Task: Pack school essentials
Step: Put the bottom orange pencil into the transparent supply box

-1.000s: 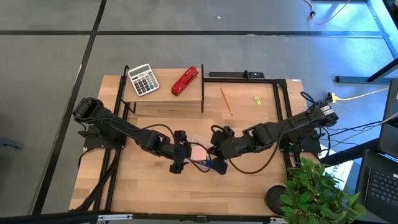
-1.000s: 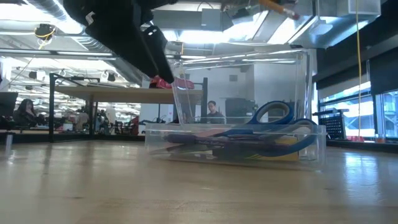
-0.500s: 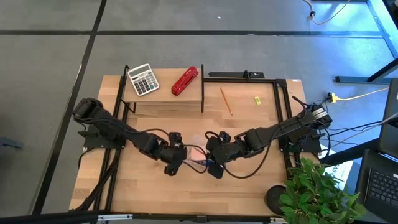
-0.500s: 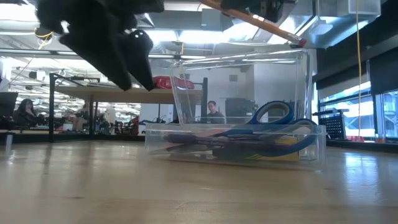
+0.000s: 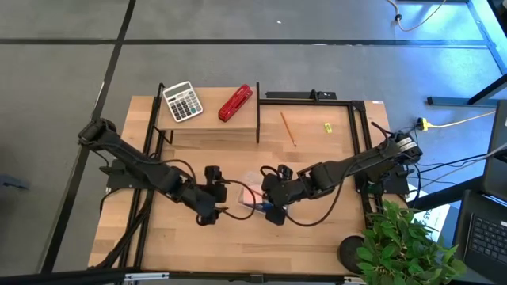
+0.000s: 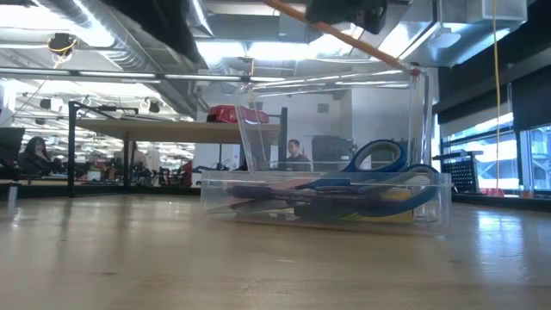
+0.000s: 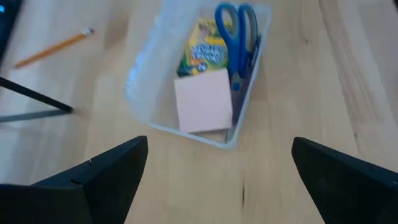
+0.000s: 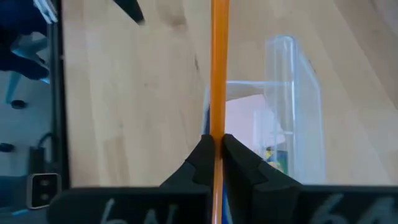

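Right claw (image 8: 213,146) clamped on an orange pencil (image 8: 217,68) directly over the clear box (image 7: 152,93) (scissors (image 7: 239,43) and pink pad (image 7: 203,107) already inside), pencil lying along the box's length; left claw (image 5: 207,215) spread wide beside it.

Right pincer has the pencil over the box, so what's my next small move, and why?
Probably open the right pincer, letting the orange pencil drop in: it is clamped above the clear box, which already holds the scissors and pink pad. The open left pincer is off to the side.
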